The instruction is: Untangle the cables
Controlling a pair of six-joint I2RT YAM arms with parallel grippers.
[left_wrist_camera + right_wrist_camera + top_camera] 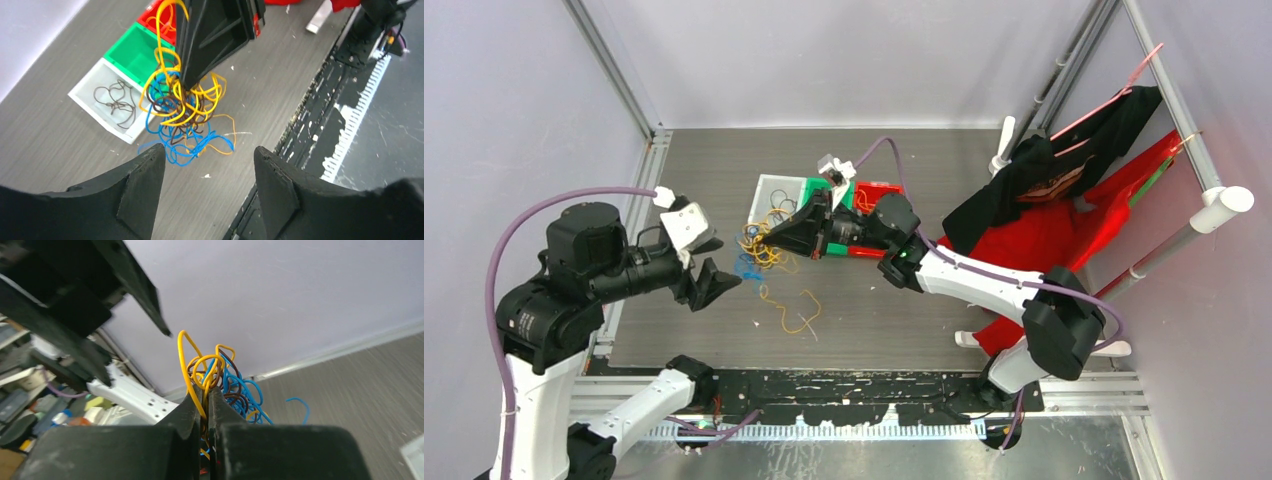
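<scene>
**Right gripper clamped on the cable tangle, left gripper open beside it**

At the left, the left gripper (207,162) stands open and grasps nothing. Its two dark fingers (142,187) are spread wide, high over the grey table (904,310). Seen from its wrist camera, they frame the tangle without touching it.

Just to its right is the tangle of cables (185,112), a knot of yellow-orange, blue and dark brown loops. The yellow-orange loops ride high in the knot and the blue ones spill out at the bottom. Whether those lowest blue loops rest on the table or hang above it cannot be told.

One loose orange cable (796,312) lies on the table by itself, near the tangle on the side towards the arm bases.

The right gripper (206,396) reaches in from the right with its fingers pressed together on the top of the tangle. Yellow-orange, brown and blue strands stick out past the fingertips.

Behind the tangle, three small bins sit side by side. The white bin (97,80) holds a curled brown cable (117,102). Next to it is the green bin (131,52), and then the red bin (886,187), which has an orange cable (862,200) in it.

Far right, a black garment (1064,160) and a red garment (1044,235) are draped by the frame posts.
</scene>
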